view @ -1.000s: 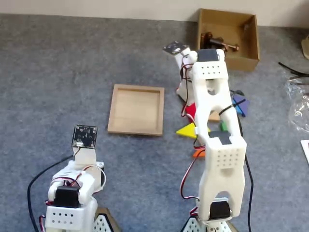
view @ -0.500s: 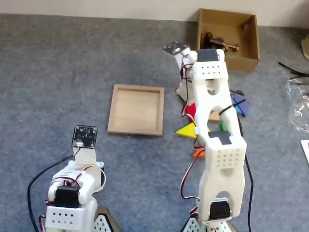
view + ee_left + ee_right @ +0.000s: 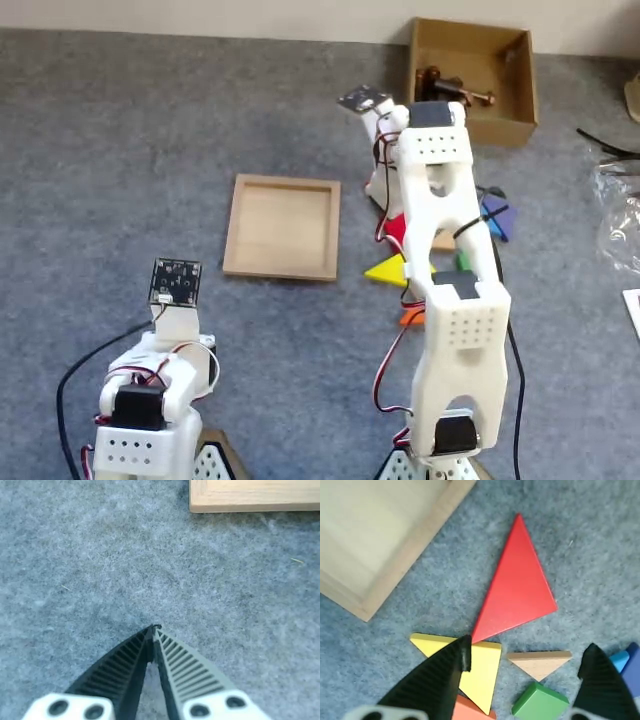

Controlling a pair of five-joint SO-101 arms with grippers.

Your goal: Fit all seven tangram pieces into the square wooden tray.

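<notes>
The square wooden tray [image 3: 280, 228] lies flat on the grey carpet, and its inside shows bare wood. Beside it, under my right arm [image 3: 440, 200], lie the tangram pieces. In the right wrist view I see a red triangle [image 3: 517, 587], a yellow triangle [image 3: 477, 667], a small wooden triangle [image 3: 540, 661], a green square [image 3: 538, 702], an orange piece [image 3: 470, 711] and a blue piece [image 3: 625, 657]. My right gripper [image 3: 527, 660] hangs open above them, holding nothing. My left gripper [image 3: 152, 630] is shut and empty over bare carpet, short of the tray's corner [image 3: 250, 497].
A cardboard box [image 3: 472, 68] with small items stands at the back right. Clear plastic wrapping [image 3: 620, 215] and cables lie at the right edge. The left arm [image 3: 160, 385] is folded near its base. Open carpet stretches left of the tray.
</notes>
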